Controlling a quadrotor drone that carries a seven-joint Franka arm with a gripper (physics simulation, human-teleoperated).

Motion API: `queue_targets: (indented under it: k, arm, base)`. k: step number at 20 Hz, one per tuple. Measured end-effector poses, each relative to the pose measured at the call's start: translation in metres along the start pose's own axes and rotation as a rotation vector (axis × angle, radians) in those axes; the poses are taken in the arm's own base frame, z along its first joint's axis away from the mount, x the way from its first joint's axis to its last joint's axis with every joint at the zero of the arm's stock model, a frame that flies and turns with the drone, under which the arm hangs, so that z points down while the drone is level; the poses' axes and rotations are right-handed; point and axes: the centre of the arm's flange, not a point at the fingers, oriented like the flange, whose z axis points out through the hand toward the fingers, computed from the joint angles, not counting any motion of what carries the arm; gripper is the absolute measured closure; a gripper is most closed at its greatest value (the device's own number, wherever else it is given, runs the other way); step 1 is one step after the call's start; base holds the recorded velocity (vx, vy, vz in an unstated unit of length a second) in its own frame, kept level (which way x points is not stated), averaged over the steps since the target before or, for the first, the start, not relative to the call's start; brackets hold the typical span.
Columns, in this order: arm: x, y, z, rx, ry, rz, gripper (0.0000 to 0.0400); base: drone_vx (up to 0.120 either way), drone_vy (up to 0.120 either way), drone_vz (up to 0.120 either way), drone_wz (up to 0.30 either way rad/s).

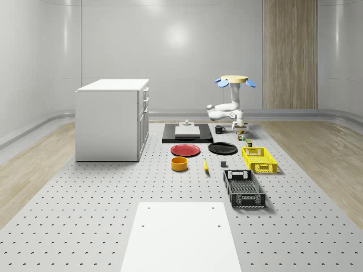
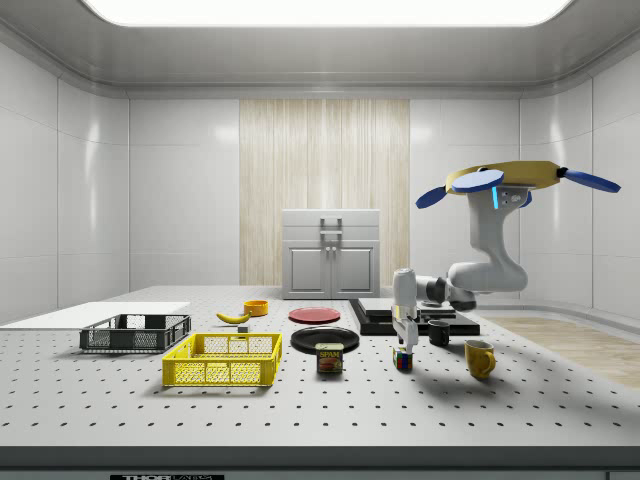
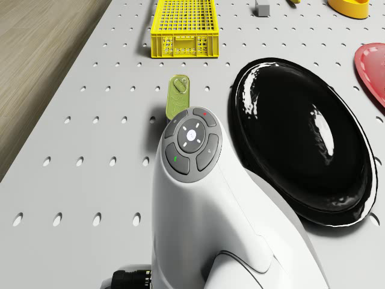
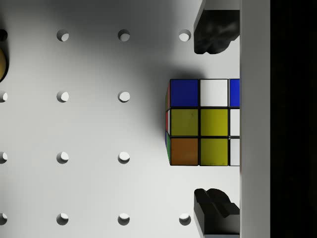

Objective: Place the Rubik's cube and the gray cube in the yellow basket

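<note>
A white cabinet (image 1: 112,119) is being shown at the whole-scene view's left, on the tabletop (image 1: 85,215). A red plate (image 1: 185,150), black plate (image 1: 222,148), orange bowl (image 1: 180,164) and black basket (image 1: 244,188) are lying centrally.

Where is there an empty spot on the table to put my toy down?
Bare room lies around the white panel at the whole-scene view's near edge, and between the cabinet and red plate. It is crowded around the yellow basket, black crate and black plate.

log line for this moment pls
drone: hovering over table's far end | tool: open, straddling Rubik's cube | yellow basket: empty | phase: pre-grasp
</note>
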Motion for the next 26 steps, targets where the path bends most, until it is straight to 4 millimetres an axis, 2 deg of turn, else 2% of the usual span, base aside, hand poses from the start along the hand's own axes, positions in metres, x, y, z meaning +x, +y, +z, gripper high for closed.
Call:
queue_targets:
  k: [14,26]
  arm:
    - [0.000,0.000,0.000,0.000,0.000,0.000,0.0000]
    - [0.000,0.000,0.028,0.000,0.000,0.000,0.0000]
  base:
    - [0.000,0.000,0.000,0.000]
    - [0.000,0.000,0.000,0.000]
